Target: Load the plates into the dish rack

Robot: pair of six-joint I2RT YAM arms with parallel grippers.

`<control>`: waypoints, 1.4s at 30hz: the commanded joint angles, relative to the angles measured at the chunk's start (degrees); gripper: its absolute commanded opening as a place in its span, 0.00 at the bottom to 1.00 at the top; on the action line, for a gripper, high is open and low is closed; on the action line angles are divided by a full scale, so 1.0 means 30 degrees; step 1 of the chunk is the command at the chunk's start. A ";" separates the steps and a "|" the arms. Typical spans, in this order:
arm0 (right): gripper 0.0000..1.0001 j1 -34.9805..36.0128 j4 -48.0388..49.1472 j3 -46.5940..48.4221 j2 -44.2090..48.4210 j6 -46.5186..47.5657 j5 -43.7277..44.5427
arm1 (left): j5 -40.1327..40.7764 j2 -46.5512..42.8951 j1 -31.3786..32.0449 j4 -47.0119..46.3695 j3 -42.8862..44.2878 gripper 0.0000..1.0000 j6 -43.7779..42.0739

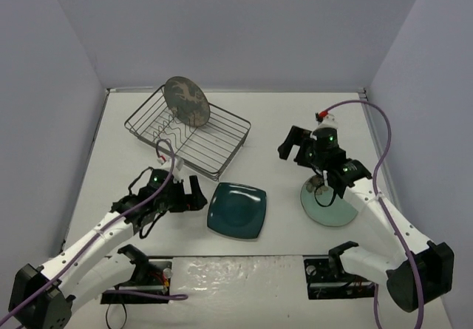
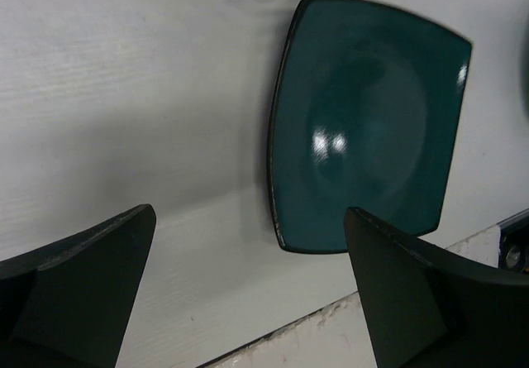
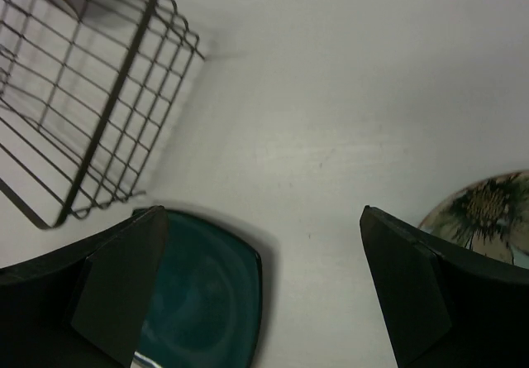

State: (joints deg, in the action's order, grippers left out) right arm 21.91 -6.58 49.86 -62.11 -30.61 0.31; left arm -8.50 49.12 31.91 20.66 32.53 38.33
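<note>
The rectangular dark metal wire dish rack (image 1: 229, 150) sits on the white table (image 1: 295, 107) in the upper left-centre of the overhead view. The round dark grey-brown plate with the pale deer motif (image 1: 186, 101) stands on edge inside the rack, at its far end, tilted. The square dark teal plate (image 1: 236, 211) lies flat on the table in the lower centre of the frame, just below the rack's near corner and apart from it. The round pale mint-green plate with the flower mark (image 1: 329, 209) lies flat at centre right, partly covered by the right arm.

The left pincer (image 1: 194, 196) is positioned just left of the teal plate. Its wrist view shows both fingers spread wide with nothing between them. The teal plate lies beyond the fingertips. State: released.

The right pincer (image 1: 295, 148) is positioned between the rack and the mint-green plate. Its wrist view shows the fingers fully spread over bare table, with the rack's corner at upper left, the teal plate at lower left and the mint-green plate at the right edge. State: released, grasping nothing.
</note>
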 commanded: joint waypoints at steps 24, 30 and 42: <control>1.00 0.1006 1.3659 -1.0780 -0.4934 -0.4298 -1.1947 | -0.6560 0.6464 0.0915 -1.2432 -0.3900 0.97 0.1756; 0.99 0.1964 1.7570 -1.0778 -0.8175 -0.5316 -1.2530 | -0.6850 0.7796 0.1074 -1.2966 -0.3676 0.97 0.1840; 0.49 0.1874 1.9484 -1.1380 -1.0195 -0.5608 -1.2509 | -0.6981 0.8657 0.1280 -1.2951 -0.3122 0.97 0.1668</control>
State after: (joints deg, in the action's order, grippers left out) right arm 25.63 56.27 17.62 -90.91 -48.23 -36.33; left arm -29.11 72.65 34.50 -17.76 21.88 44.16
